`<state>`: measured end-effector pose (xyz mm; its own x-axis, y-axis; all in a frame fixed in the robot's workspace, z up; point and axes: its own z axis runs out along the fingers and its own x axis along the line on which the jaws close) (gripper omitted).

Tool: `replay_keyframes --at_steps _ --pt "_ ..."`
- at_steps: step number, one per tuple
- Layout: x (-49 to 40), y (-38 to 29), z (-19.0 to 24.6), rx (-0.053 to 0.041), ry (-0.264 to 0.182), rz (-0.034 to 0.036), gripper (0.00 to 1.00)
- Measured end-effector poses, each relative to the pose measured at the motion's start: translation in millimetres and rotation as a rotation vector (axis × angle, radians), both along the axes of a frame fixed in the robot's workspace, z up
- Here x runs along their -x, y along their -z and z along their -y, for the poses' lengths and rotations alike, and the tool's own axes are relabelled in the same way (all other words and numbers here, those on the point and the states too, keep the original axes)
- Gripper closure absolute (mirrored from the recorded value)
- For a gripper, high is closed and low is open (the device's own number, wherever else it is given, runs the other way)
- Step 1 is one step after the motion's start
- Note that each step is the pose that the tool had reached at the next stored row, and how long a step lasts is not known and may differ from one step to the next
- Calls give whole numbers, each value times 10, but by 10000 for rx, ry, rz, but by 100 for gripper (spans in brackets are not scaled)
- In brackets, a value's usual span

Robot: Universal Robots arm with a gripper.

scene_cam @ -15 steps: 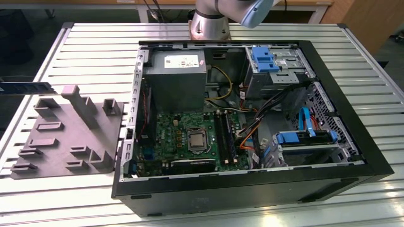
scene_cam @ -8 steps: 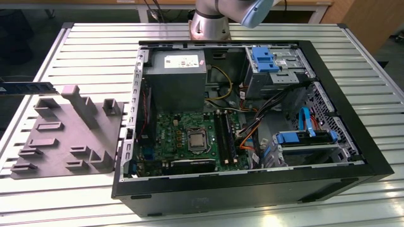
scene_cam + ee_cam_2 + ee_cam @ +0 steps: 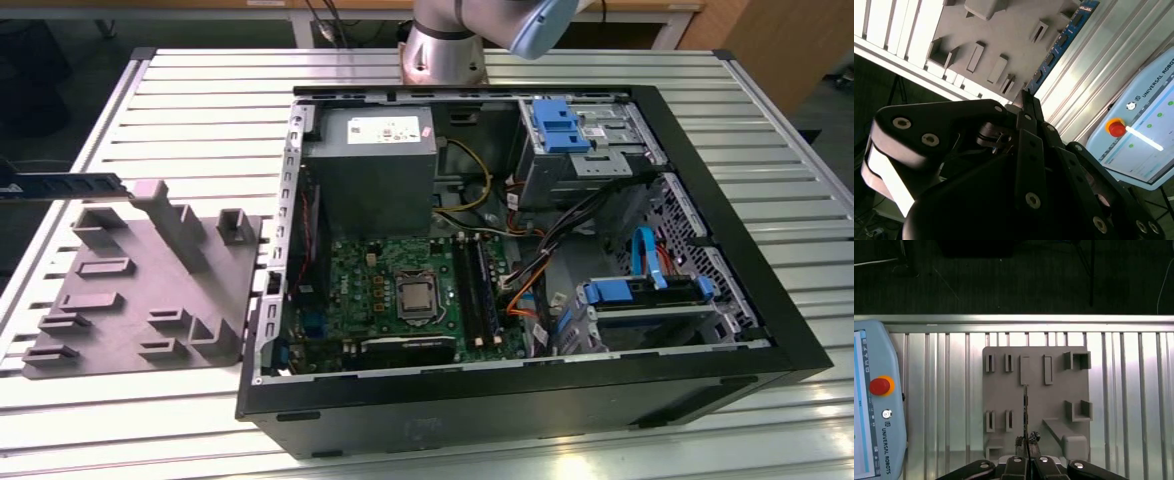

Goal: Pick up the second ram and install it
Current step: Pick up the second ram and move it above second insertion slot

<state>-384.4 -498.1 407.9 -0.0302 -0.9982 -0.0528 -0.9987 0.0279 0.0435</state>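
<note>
My claw is clamped tight on the second ram. Its long axis runs straight out from my fingertips, thin edge showing, up over the gray holder. The open PC case sits past that holder, toward the exterior view's right.

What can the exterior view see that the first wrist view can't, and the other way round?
Exterior view: the open computer case, its green motherboard and the robot arm's base. First wrist view: the teach pendant with its red button. Both: the slatted table, the grey holder and the second ram, which the gripper pinches by one end.
</note>
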Motion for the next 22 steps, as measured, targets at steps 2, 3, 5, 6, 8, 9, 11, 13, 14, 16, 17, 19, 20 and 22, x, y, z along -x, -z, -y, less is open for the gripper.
replay_keyframes --at_steps 2,3,5,6,8,9,11,13,14,16,17,19,20,22 --pt "-19 0 -3 0 -1 0 88" --pt "-28 0 -4 0 0 1 88" --pt "-43 0 -6 0 0 -1 88" --pt "-51 0 -6 0 0 0 88" --pt "-67 0 -7 0 1 0 88" --pt "-74 0 -7 0 0 1 88" --pt "-87 0 -8 0 1 0 88" --pt "-101 1 -8 -1 2 1 88" --pt "-107 0 -8 0 2 0 88" --pt "-118 0 -8 -1 3 1 88" --pt "-123 0 -8 -1 4 1 88" --pt "-132 1 -8 -1 4 1 88" --pt "-137 1 -8 -1 5 1 88" --pt "-149 0 -8 0 5 0 88"
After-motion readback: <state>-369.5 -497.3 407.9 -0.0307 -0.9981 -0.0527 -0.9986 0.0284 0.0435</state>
